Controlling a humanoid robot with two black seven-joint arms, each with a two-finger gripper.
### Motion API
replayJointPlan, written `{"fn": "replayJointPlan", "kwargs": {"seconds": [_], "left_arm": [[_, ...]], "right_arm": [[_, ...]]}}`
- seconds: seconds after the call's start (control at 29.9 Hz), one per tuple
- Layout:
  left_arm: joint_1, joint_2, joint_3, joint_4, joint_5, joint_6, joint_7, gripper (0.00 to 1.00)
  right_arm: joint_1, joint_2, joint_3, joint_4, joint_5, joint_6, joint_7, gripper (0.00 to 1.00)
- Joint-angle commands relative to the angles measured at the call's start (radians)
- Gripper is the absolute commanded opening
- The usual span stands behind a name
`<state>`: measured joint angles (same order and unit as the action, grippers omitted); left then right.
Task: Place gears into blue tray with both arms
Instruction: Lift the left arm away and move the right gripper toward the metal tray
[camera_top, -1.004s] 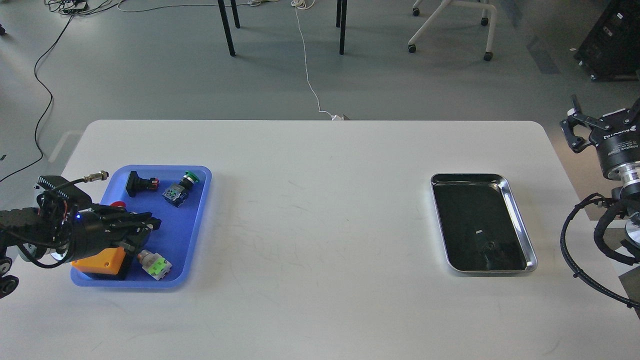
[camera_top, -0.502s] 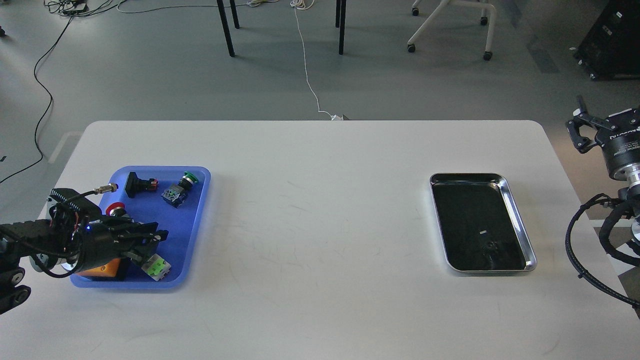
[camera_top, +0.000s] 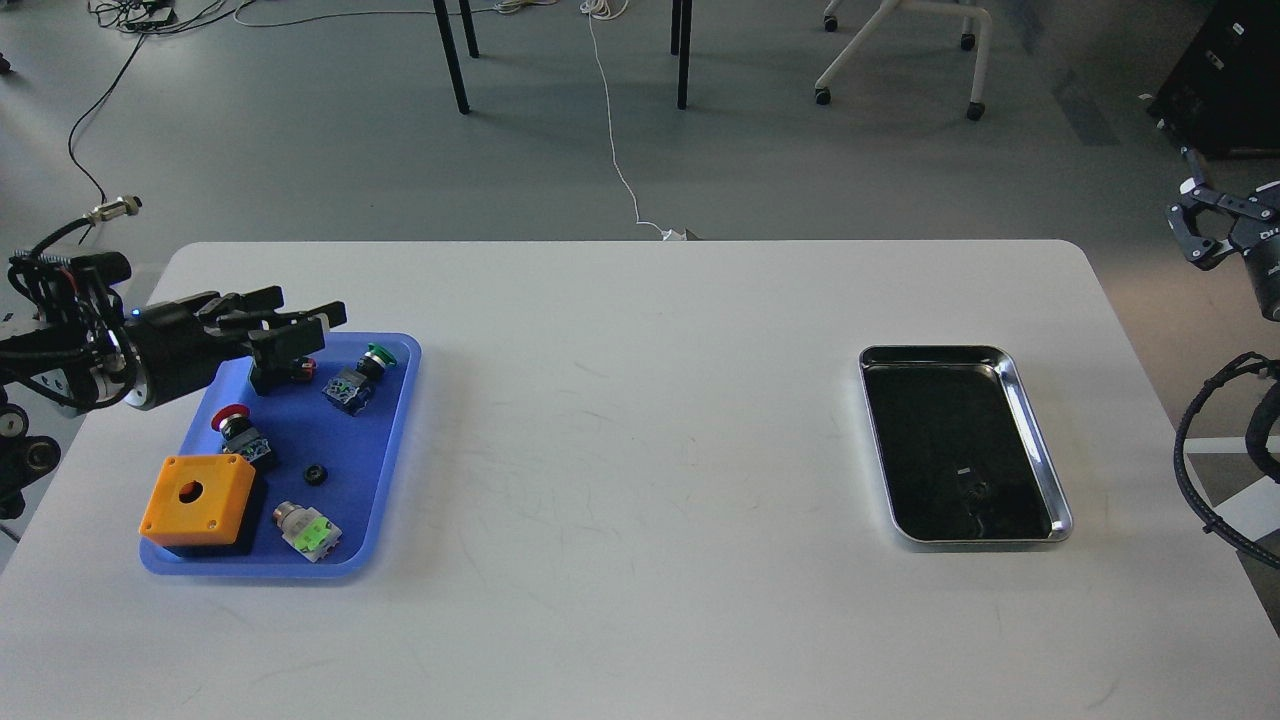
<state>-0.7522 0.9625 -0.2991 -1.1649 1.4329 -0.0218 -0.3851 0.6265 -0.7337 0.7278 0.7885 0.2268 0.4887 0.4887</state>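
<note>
Now left gripper hangs over the far-left corner of the blue tray, fingers spread, nothing in it. Just under its tips sits a black switch block with a red end. Right of that, a green-capped push-button switch. Nearer in the tray: a red-capped push-button switch, one gear lying flat on the bare blue floor roughly mid-tray, apart from the other parts. An orange box with a round hole in its top fills the near-left corner, and a small switch body with a lime-green face lies just beside it along the near rim.

Well apart across the white bench, a silver metal tray with a dark inside sits on the right side; a small dark piece lies near its near end, too dim to name.

Right gripper is off the bench's far-right edge, partly cut by the frame; can't tell whether the fingers are apart or closed.
</note>
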Motion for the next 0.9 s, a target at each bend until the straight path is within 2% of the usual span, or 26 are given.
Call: {"fn": "replayJointPlan", "kwargs": {"seconds": [0.0, 0.13, 0.27, 0.37, 0.47, 0.6, 0.74, 0.87], "left_arm": [[-0.077, -0.008, -0.025, 0.004, -0.274, -0.001, 0.000, 0.95], [-0.133, -0.039, -0.043, 0.031, -0.590, 0.000, 0.000, 0.97], [-0.147, -0.117, -0.130, 0.076, -0.926, -0.010, 0.008, 0.97], [-0.139, -0.139, -0.187, 0.090, -1.165, -0.017, 0.009, 0.97], [-0.133, -0.142, -0.199, 0.097, -1.359, -0.052, 0.006, 0.97], [-0.128, -0.143, -0.201, 0.148, -1.545, -0.162, 0.006, 0.97], [-0.128, -0.177, -0.210, 0.243, -1.602, -0.250, 0.011, 0.97], [-0.128, -0.223, -0.250, 0.316, -1.603, -0.303, 0.022, 0.97]], "right_arm": [[0.077, -0.032, -0.025, 0.001, -0.142, 0.000, 0.000, 0.98], [0.179, -0.036, -0.059, 0.011, -0.343, 0.000, 0.000, 0.98], [0.285, -0.041, -0.067, 0.012, -0.411, 0.000, 0.000, 0.98], [0.369, -0.042, -0.132, 0.044, -0.475, 0.000, -0.038, 0.98], [0.504, -0.039, -0.310, 0.055, -0.593, 0.000, -0.045, 0.98], [0.698, -0.030, -0.601, 0.084, -0.690, 0.000, -0.044, 0.98], [0.837, -0.001, -0.819, 0.155, -0.852, 0.000, -0.042, 0.98], [0.917, 0.002, -0.979, 0.267, -1.058, 0.000, -0.041, 0.98]]}}
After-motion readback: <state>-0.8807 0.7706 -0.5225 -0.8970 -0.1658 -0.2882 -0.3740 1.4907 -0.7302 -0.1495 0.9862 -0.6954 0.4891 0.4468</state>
